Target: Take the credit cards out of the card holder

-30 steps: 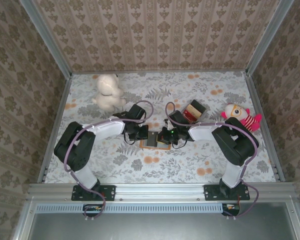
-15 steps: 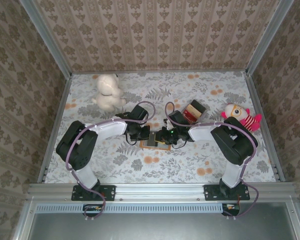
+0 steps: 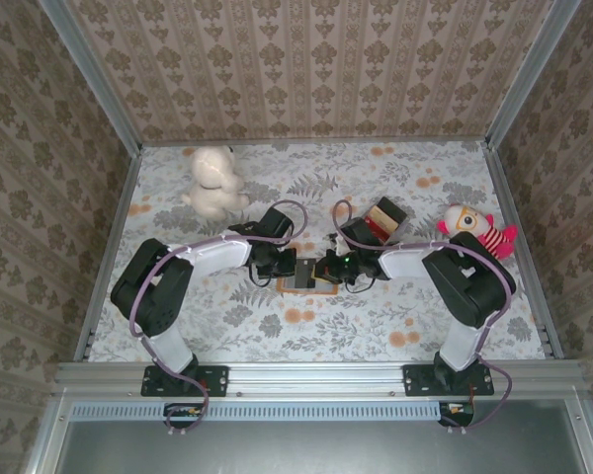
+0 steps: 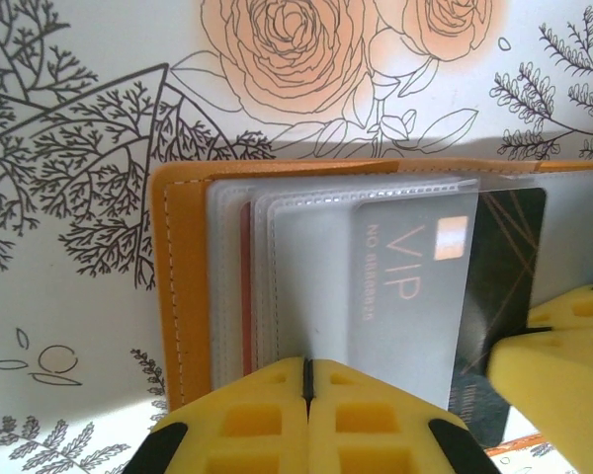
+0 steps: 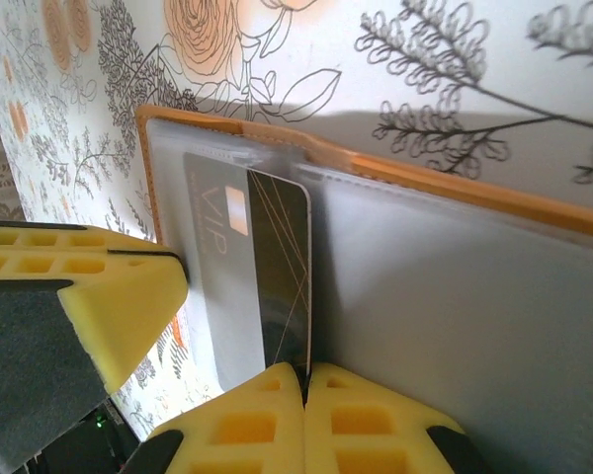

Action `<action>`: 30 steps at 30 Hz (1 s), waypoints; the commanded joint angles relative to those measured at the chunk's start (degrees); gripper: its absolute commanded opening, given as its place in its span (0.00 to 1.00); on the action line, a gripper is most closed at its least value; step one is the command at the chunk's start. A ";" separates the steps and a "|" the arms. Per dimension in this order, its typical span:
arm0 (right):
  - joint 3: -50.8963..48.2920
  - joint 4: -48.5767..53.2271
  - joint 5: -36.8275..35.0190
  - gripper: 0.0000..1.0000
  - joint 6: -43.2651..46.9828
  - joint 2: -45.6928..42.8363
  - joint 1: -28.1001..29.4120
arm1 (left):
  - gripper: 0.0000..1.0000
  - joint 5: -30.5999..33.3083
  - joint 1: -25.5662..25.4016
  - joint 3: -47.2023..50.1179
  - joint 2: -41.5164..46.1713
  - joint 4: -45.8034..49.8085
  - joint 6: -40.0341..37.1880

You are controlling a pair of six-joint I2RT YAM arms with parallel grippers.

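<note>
Card holder (image 4: 183, 296) open | L pincer (image 4: 306, 415) closed | R pincer (image 5: 304, 420) closed at black card (image 5: 282, 276) | L-wrist: VIP card (image 4: 245, 286)

Overhead view looks down; wrist views close, sharing card holder (image 4: 178, 296).

— What covers the tabletop (image 3: 376, 316)?
— A pale cloth printed with grey leaves and orange roses.
— And what lies on it?
— An orange-tan card holder (image 3: 301, 279), open flat at the centre. A brown box (image 3: 383, 217) sits just right and farther back. A white plush toy (image 3: 213, 182) is at the far left, and a red-striped doll (image 3: 477, 233) at the right edge.
</note>
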State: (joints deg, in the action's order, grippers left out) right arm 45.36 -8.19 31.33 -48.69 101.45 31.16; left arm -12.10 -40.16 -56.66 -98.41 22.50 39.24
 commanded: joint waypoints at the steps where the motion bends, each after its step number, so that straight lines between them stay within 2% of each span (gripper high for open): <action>1: -1.84 4.68 -1.74 0.03 2.59 -1.94 -1.32 | 0.02 3.33 -0.05 2.04 -0.74 4.18 0.21; 7: -4.61 0.19 1.37 0.00 1.80 -5.02 -3.13 | 0.04 0.73 0.26 2.00 0.17 2.00 0.30; 14: -7.11 -1.73 5.54 0.00 3.60 -9.33 -5.57 | 0.14 0.92 0.27 -0.62 1.55 2.68 -0.66; 21: -7.38 1.39 10.27 0.00 6.94 -17.03 -7.46 | 0.34 -0.53 0.68 -3.93 3.47 0.94 -0.95; 24: -5.80 4.58 11.64 0.00 8.63 -20.18 -7.89 | 0.47 -1.42 1.23 -4.75 5.13 -0.27 -0.27; 30: -2.48 4.60 15.66 0.00 7.49 -23.29 -9.86 | 0.65 -0.87 3.65 -3.90 11.82 -0.86 1.75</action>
State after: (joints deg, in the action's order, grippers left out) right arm 40.25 -5.04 42.72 -41.95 80.84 22.28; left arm -13.17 -37.60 -59.68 -90.74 22.22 40.12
